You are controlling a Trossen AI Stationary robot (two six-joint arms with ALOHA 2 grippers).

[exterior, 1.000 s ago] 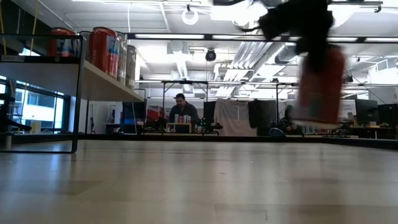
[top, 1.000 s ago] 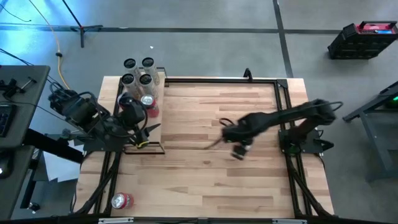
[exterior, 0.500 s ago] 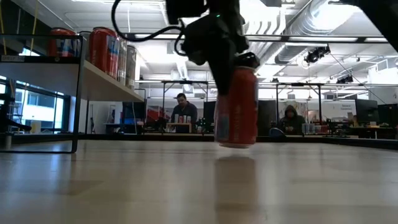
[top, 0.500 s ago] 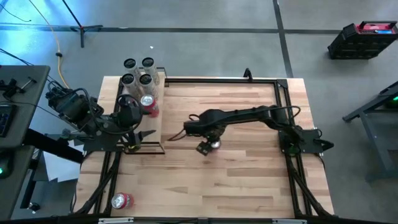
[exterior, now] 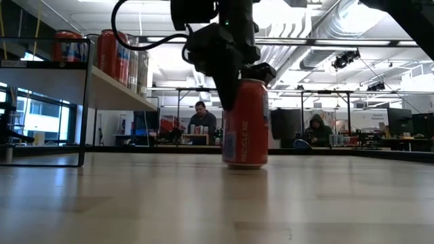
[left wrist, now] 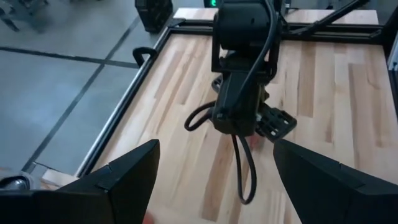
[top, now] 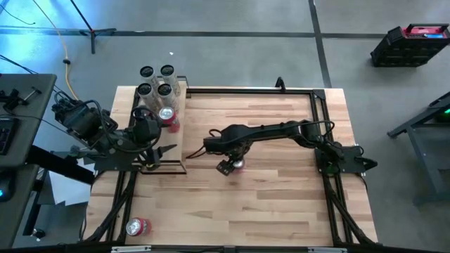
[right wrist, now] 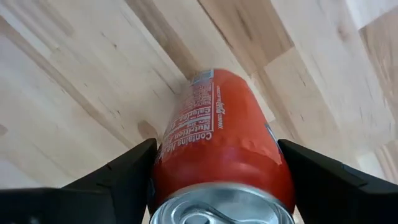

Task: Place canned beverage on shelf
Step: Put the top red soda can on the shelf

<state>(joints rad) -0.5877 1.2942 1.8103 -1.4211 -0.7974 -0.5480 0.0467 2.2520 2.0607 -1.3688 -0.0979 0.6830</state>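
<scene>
The right pincer had carried its red can leftward, gripping it upright on the plank counter. The left pincer gaped empty by the shelf. Beyond, two people sat in an office.

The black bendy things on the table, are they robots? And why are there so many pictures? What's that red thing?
Yes, they are two robot arms, each ending in a two-finger gripper. The four pictures show one moment from four cameras: one looks straight down, one sits at table height, and one rides on each arm's wrist.

The right gripper is closed around a red drink can, which stands upright with its bottom on the wooden table. The right wrist camera looks down past the fingers at that can's silver top. The left gripper is open and empty, waiting by the shelf, a small pale board in a thin black frame at the table's left edge. Several cans already stand on it. One more red can lies near the table's front left corner.

The people in the table-height picture are far behind, in the room.
</scene>
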